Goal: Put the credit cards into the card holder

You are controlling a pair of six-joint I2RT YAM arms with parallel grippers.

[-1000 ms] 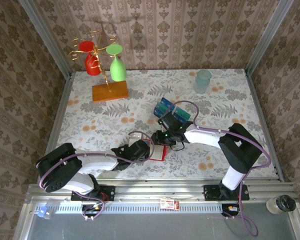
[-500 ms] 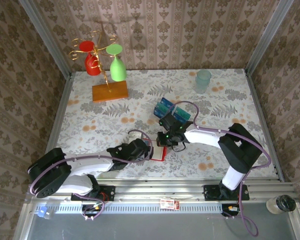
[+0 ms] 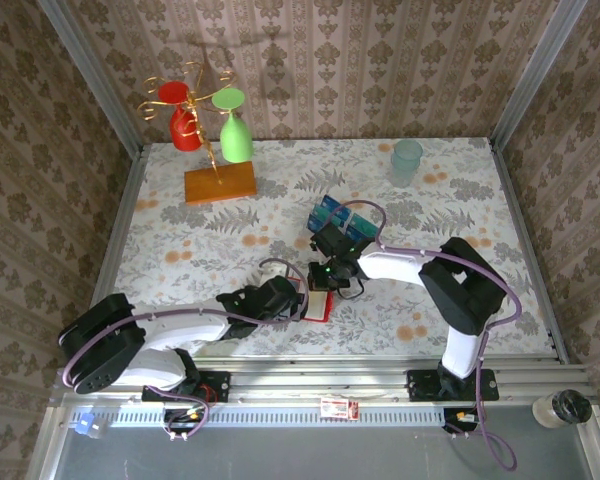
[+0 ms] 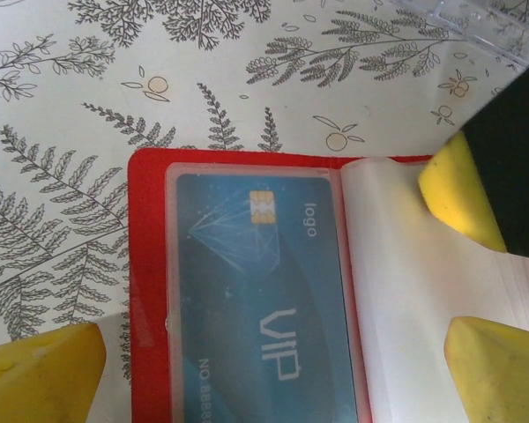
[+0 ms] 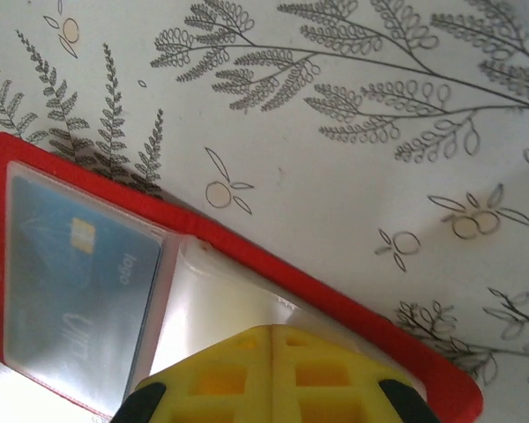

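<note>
Red and glossy, the card holder (image 4: 148,264) lies open and flat on the flower-printed table (image 4: 88,79), near its front edge between the two arms. A blue credit card (image 4: 264,300) sits inside its left clear pocket. Through the plastic one reads "logo" beside a gold chip, a large "VIP" below, and a line starting "NO." followed by eights that the frame edge cuts off. In the right wrist view the print is washed out, and little beyond the chip and "logo" comes through. The clear sleeve (image 4: 397,291) on the right side is milky, and whether it holds anything cannot be made out.

The left gripper (image 4: 273,361) stands wide apart, one yellow finger at the card holder's left edge and the other over the sleeve, holding nothing. The right gripper (image 5: 273,339) has its yellow fingers pressed together, tips down on the clear sleeve, with nothing seen between them. From above, both grippers hide most of the card holder. More credit cards (image 3: 332,213), blue and teal, stand in a clear rack (image 3: 346,222) just behind the right gripper; their print is too small to read.
</note>
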